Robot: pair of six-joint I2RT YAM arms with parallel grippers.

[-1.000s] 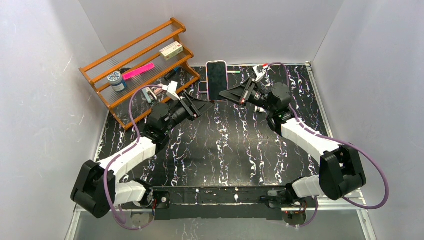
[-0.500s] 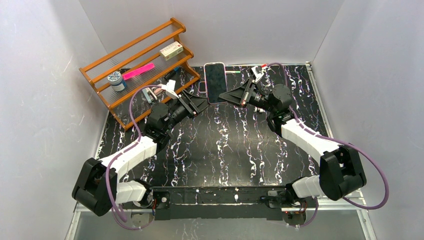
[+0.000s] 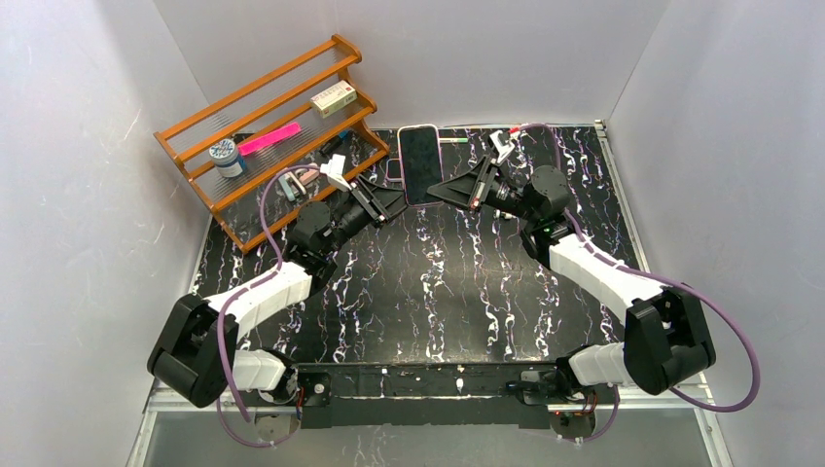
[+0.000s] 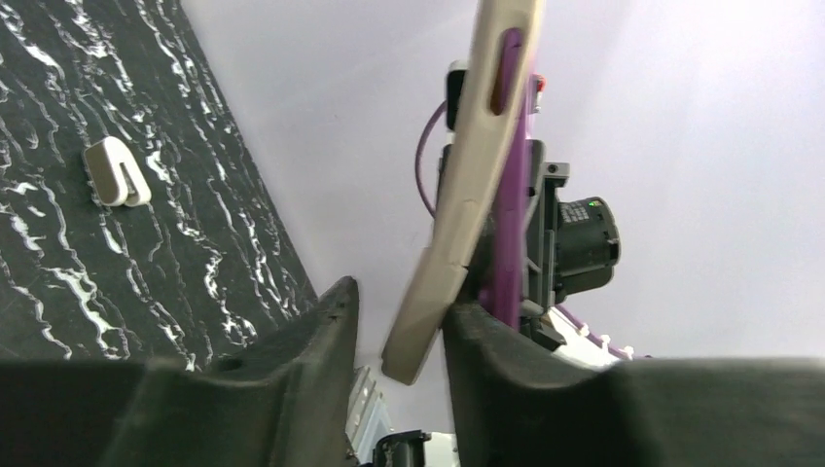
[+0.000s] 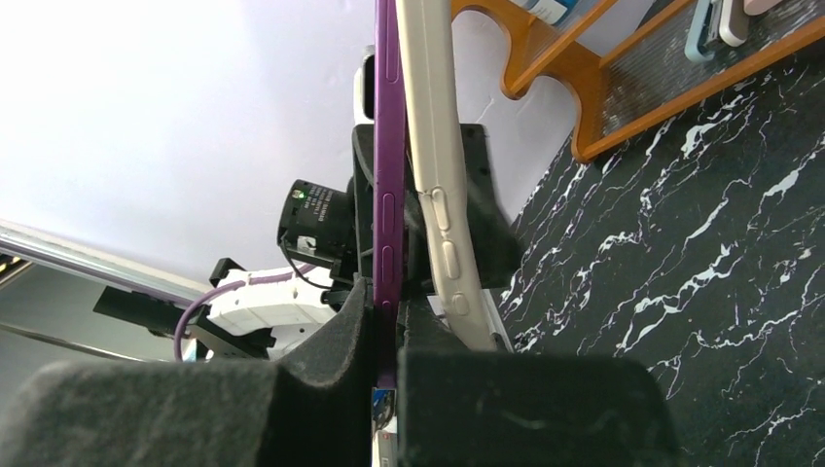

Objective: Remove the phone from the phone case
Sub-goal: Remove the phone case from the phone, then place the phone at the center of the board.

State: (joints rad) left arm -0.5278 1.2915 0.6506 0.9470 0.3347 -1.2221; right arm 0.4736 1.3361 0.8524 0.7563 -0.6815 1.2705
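right gripper clamped on purple phone; cream case splayed off it, long axis upright; lower corner between parted fingers of left gripper, unpinched

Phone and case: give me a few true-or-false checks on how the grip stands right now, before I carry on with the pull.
1. The right gripper is clamped on the edge of the purple phone. True.
2. The beige case is fully off the phone. False: it has peeled away at one end only, and the rest lies against the phone.
3. The phone lies flat on the table. False: it is held up in the air between the two grippers.
4. A corner of the case sits between the fingers of the left gripper. True.
5. The wooden rack stands at the table's right rear. False: it stands at the left rear.
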